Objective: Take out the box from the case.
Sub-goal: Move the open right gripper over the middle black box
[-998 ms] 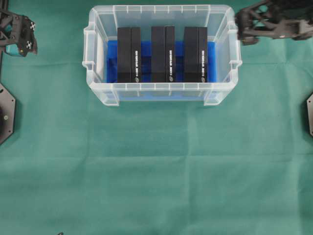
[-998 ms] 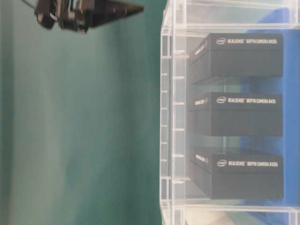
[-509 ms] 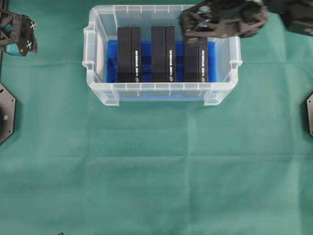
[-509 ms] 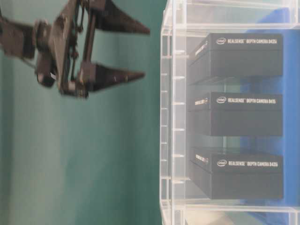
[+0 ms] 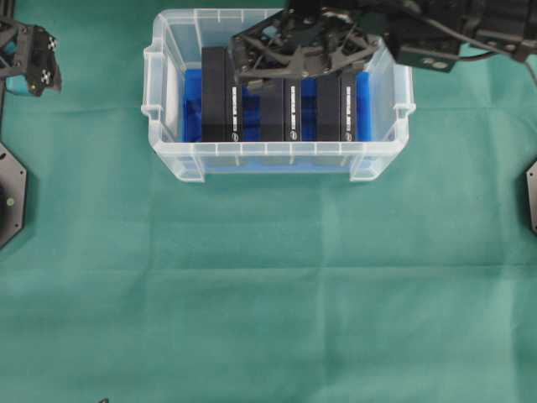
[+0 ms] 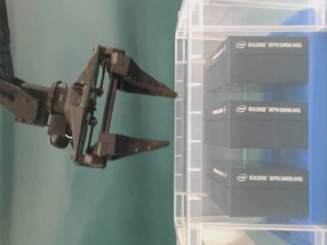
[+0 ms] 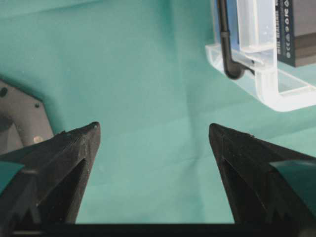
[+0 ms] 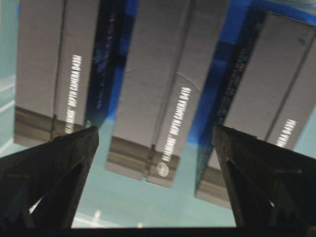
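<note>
a: what shows from overhead?

b: the case sits at the top middle of the green cloth. three black boxes stand side by side in it on blue lining: the left box, the middle box and the right box. my right pincer reaches in from the right, over the case and above the middle box, spread wide and holding nothing. my left pincer is at the far left edge, well apart from the case.

a: and at table level?

b: that view is turned on its side. my right pincer points at the clear wall of the case, its tips just short of the rim, jaws wide. the three boxes lie behind the wall, with the middle box opposite the gap.

a: your left wrist camera?

b: my left pincer is spread, with only cloth between the tips. a corner of the case shows at upper right.

a: right wrist?

b: my right pincer is spread over the boxes, the middle box between the tips. i cannot tell any contact.
</note>
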Controlling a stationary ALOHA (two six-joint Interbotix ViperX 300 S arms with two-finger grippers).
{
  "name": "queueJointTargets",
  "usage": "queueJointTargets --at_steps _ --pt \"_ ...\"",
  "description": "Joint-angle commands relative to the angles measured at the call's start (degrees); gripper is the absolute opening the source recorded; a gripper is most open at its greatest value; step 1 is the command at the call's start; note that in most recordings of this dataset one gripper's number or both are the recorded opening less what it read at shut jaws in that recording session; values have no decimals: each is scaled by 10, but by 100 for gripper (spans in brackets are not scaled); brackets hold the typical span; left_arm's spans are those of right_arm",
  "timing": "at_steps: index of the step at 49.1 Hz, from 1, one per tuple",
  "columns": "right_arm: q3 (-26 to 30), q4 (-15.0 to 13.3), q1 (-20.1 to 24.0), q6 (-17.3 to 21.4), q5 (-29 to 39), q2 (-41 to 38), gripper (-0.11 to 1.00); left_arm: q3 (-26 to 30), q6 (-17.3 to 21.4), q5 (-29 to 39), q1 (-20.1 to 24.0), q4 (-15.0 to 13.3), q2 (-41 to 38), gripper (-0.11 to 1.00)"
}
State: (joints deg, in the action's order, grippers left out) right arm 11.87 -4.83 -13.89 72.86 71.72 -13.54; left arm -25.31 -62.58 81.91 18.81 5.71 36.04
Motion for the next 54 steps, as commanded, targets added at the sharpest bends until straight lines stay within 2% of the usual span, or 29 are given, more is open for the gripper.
queueJointTargets --at_steps 1,54 --pt "19 1 2 0 0 9 95 6 1 -3 2 3 4 90" --pt "19 0 2 -2 -10 -2 95 9 0 -3 2 3 0 90"
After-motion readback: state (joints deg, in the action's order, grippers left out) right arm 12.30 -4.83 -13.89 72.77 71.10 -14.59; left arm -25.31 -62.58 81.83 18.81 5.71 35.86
